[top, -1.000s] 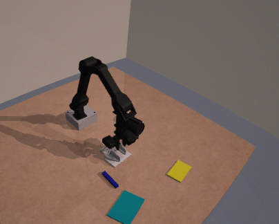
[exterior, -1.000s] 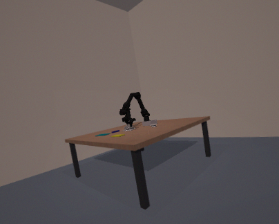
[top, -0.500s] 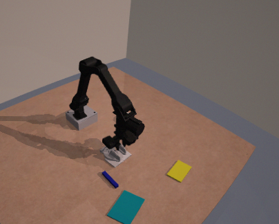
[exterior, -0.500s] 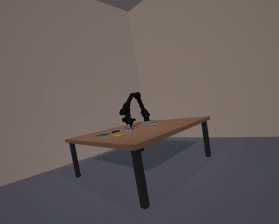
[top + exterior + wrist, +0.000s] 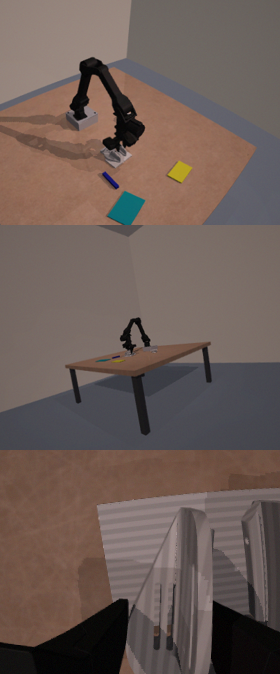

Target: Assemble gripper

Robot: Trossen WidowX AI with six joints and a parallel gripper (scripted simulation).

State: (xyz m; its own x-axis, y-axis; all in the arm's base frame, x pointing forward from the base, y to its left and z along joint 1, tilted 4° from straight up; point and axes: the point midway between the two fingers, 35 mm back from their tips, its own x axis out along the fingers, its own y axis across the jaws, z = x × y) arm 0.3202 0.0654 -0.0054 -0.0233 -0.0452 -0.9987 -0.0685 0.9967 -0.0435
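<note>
My gripper (image 5: 114, 147) (image 5: 165, 608) is shut on a grey, wedge-shaped jaw (image 5: 114, 155) (image 5: 192, 575), which stands over the gripper base (image 5: 127, 545) (image 5: 116, 164). The base is a pale plate with stripes in the wrist view. The second grey jaw (image 5: 123, 151) (image 5: 260, 560) stands on the base, with a gap between the two and my right fingertip partly in that gap. The pins and gear teeth are hidden. A pale piece (image 5: 154, 351), perhaps the housing plate, lies near the arm's mount; the arm mostly hides it in the top view.
A dark blue bar (image 5: 110, 180) (image 5: 116, 357) lies in front of the base. A teal rectangle (image 5: 127, 207) (image 5: 103, 360) lies beyond it, and a yellow rectangle (image 5: 179, 171) (image 5: 118, 361) lies to the right. The arm's white mount (image 5: 83, 119) is behind.
</note>
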